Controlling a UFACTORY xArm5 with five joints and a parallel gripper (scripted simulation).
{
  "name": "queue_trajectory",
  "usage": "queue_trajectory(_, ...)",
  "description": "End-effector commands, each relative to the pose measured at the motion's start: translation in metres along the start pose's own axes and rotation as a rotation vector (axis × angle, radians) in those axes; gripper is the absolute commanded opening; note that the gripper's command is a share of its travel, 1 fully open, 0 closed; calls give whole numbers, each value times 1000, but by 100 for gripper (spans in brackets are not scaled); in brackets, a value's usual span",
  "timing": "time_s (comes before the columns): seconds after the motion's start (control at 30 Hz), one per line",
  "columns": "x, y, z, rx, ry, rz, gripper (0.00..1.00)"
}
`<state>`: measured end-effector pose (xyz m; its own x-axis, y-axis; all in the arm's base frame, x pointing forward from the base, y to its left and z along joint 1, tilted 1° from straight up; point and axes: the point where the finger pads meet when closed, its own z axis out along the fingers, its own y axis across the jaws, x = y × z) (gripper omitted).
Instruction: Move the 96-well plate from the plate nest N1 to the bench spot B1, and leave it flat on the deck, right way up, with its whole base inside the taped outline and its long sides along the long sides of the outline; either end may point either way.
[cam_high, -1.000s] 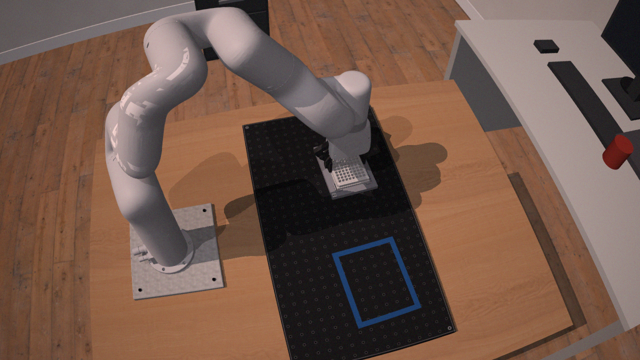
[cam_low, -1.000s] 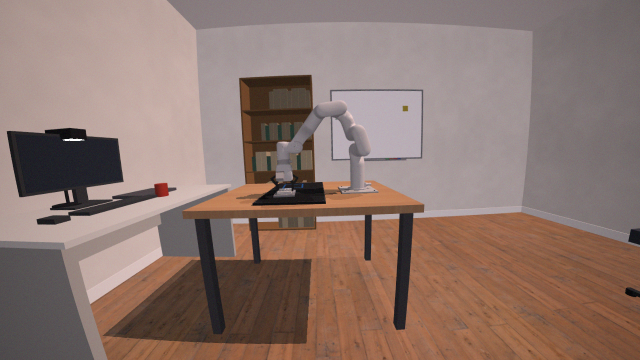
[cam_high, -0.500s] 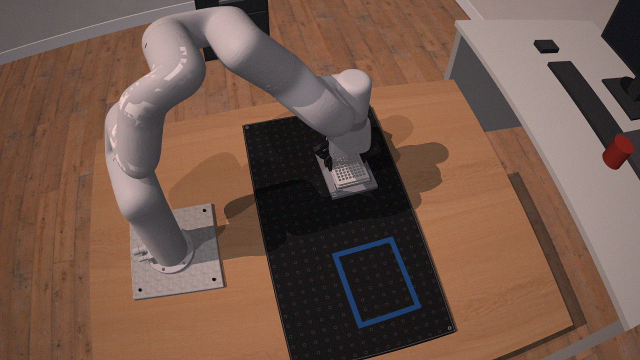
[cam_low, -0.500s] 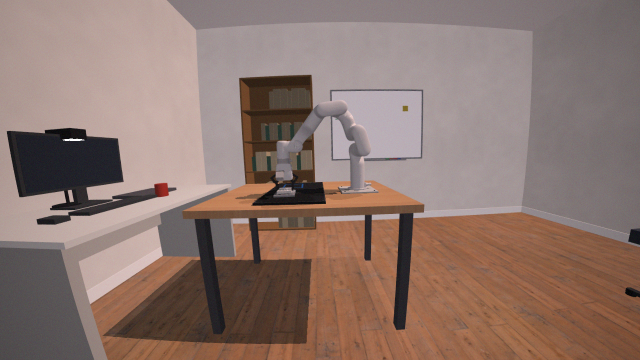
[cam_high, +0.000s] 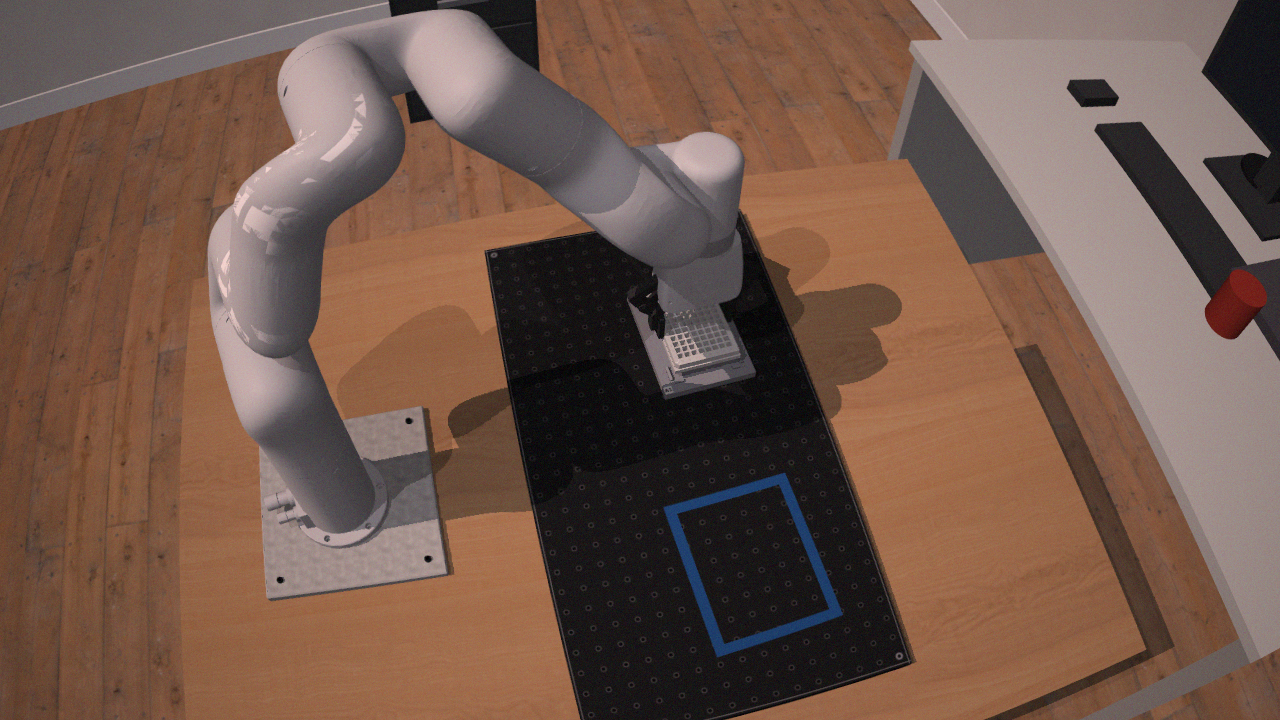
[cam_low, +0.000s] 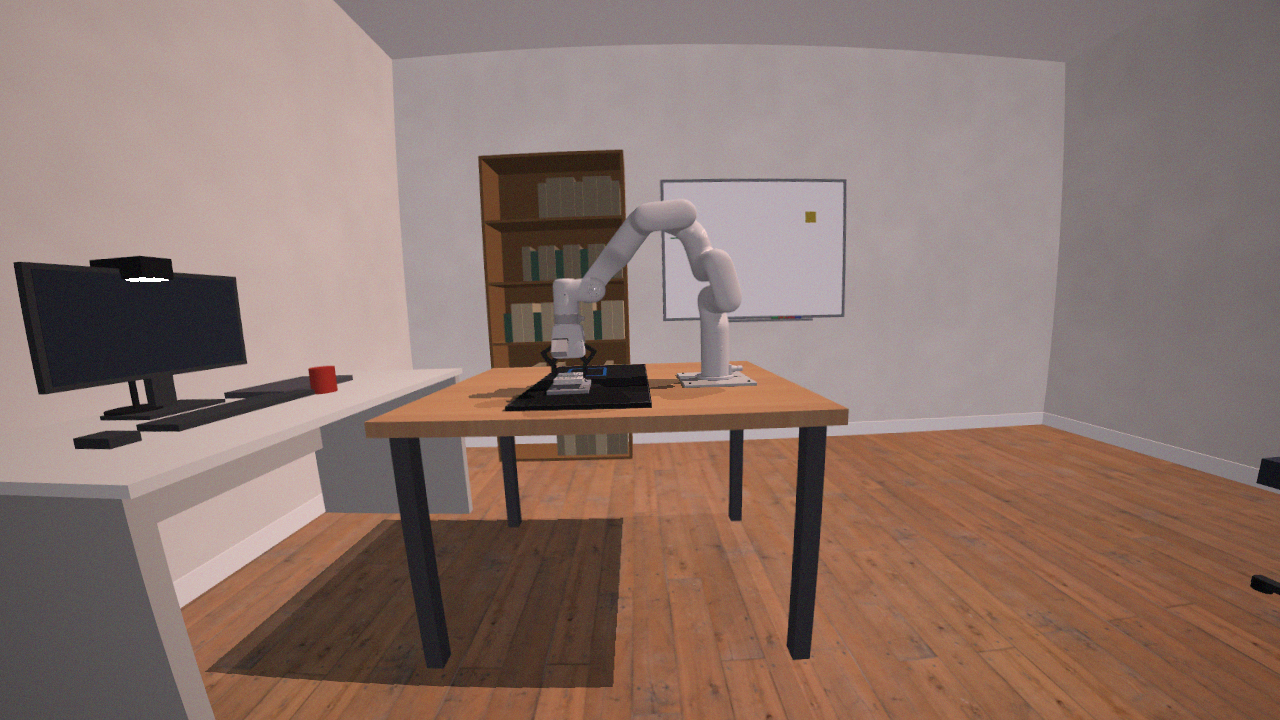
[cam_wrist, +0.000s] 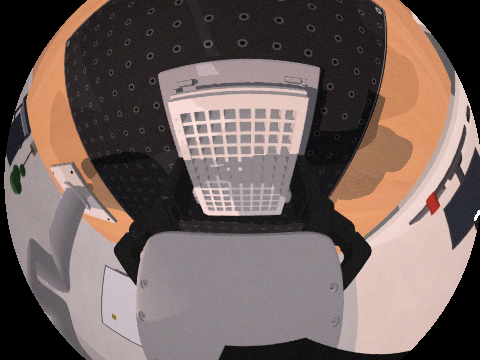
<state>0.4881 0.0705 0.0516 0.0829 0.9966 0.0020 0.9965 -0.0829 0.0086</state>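
96-well plate, white, gridded wells, flat, apparently just above grey nest, pincer clamping its sides

Wooden bench on dark legs. Black perforated deck mat runs down its middle, short ends near the bench's long edges. Grey arm base plate lies beside the mat, toward one short edge.
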Motion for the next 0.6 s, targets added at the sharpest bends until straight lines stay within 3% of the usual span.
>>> queue_trajectory(0.0, 0, 2, -4, -5, 1, 0, 0)
queue_trajectory(0.57, 0, 2, -13, -5, 1, 0, 0)
